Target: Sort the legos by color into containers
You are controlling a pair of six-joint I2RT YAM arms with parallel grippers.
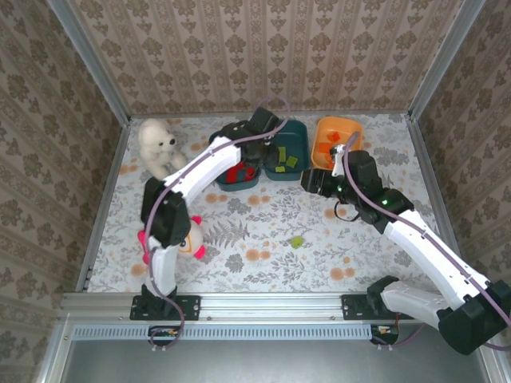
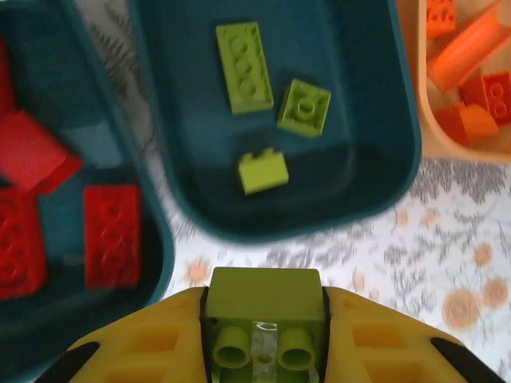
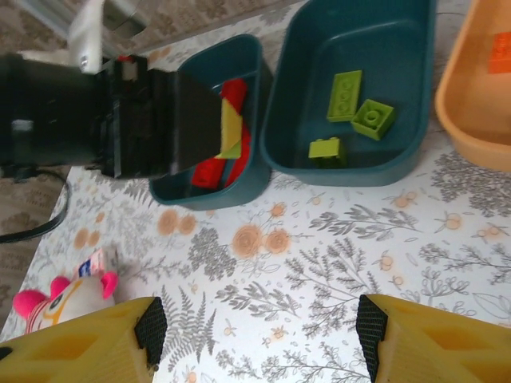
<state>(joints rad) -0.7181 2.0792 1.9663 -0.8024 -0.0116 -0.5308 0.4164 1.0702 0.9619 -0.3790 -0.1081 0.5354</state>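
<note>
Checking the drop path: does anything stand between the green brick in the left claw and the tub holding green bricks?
Nothing visible does. The left claw grips the green brick just short of the near rim of the middle teal tub, with only bare table between.

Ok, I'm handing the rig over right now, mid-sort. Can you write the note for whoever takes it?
Left gripper: shut on a light green lego, just short of the middle teal tub.
Right gripper: open, empty, above the table.
Done: red legos in the left teal tub, three green legos in the middle teal tub, orange legos in the orange tub.
Left: drop the held lego into the middle teal tub, then fetch the loose green lego lying on the table nearer the arm bases. The arms may hide others.
</note>
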